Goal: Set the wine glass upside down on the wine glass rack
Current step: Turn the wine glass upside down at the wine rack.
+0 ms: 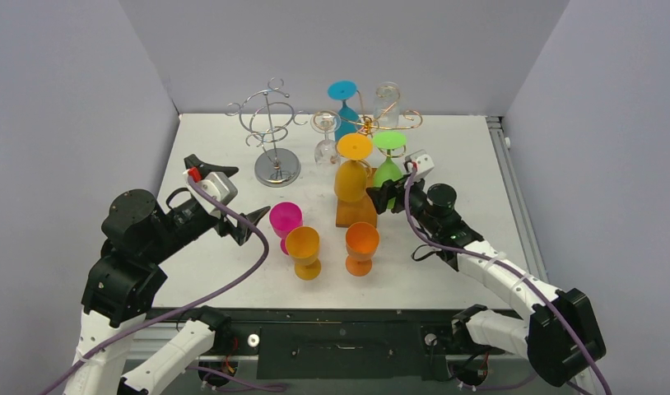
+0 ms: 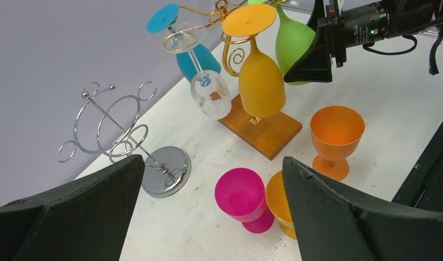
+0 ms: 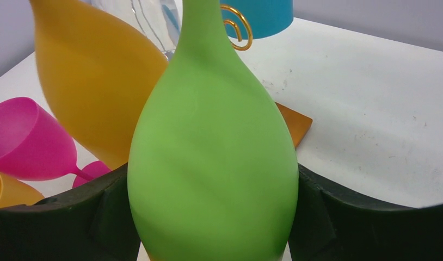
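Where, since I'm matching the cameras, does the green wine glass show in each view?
Top external: green wine glass hangs upside down, right of centre, on the gold rack.
Left wrist: top edge, right of centre, partly hidden by the right arm.
Right wrist: fills the centre, between the jaws.
Shared landmark: the yellow-orange glass hanging beside it.

Green glass (image 3: 211, 163) rim past bottom edge
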